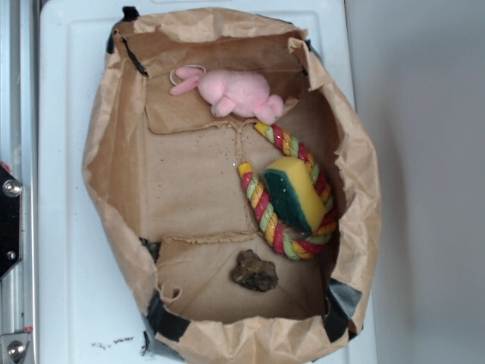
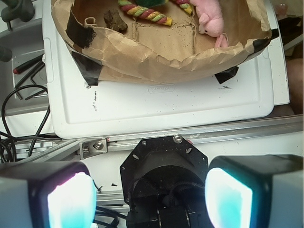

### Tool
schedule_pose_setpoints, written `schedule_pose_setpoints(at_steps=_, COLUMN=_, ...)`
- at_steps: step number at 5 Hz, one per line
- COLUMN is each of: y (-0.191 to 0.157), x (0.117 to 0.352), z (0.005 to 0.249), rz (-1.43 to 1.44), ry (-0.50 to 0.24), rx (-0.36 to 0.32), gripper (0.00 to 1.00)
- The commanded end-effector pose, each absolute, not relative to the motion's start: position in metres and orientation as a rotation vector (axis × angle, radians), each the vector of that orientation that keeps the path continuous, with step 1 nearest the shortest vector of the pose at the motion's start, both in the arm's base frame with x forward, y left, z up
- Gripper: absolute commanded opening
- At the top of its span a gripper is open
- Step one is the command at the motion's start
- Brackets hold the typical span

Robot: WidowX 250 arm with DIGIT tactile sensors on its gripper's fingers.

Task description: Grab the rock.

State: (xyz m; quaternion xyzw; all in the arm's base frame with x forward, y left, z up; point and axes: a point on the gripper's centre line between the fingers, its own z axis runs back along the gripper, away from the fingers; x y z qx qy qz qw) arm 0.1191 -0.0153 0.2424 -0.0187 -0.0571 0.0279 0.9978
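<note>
Well apart: rock (image 1: pixel 255 271), splayed hand (image 2: pixel 149 197).

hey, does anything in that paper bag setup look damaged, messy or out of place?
The paper bag is crumpled and patched with black tape at its corners. Dark specks dot the white board beside it. The rock lies inside, untouched.

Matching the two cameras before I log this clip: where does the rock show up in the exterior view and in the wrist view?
Exterior: the rock lies low in the picture, right of centre, on the floor of the paper bag, just below the rope ring.
Wrist: the rock sits near the top edge, left of centre, inside the bag.
Shared landmark: the rope ring, right beside the rock in both views.
</note>
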Motion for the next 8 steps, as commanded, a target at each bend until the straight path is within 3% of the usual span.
schedule_pose_setpoints(at_steps=1, y=-0.015, x=0.119, z=0.242, rz=0.056, ry=-0.114, rx=-0.037, gripper=1.0)
schedule_pose_setpoints(at_steps=3, y=-0.001, x=0.215, z=0.217, rz=0.096, ry=-0.163, rx=-0.084, gripper=1.0)
schedule_pose_setpoints(at_steps=4, y=0.004, x=0.239, z=0.202, rz=0.038, ry=-0.204, rx=-0.118, gripper=1.0)
schedule_pose_setpoints(at_steps=6, y=0.02, x=0.267, z=0.164, rz=-0.083, ry=-0.211, rx=-0.098, gripper=1.0)
schedule_pose_setpoints(at_steps=8, y=0.002, x=0.286, z=0.14, rz=-0.153, ry=-0.194, rx=-0.103, gripper=1.0)
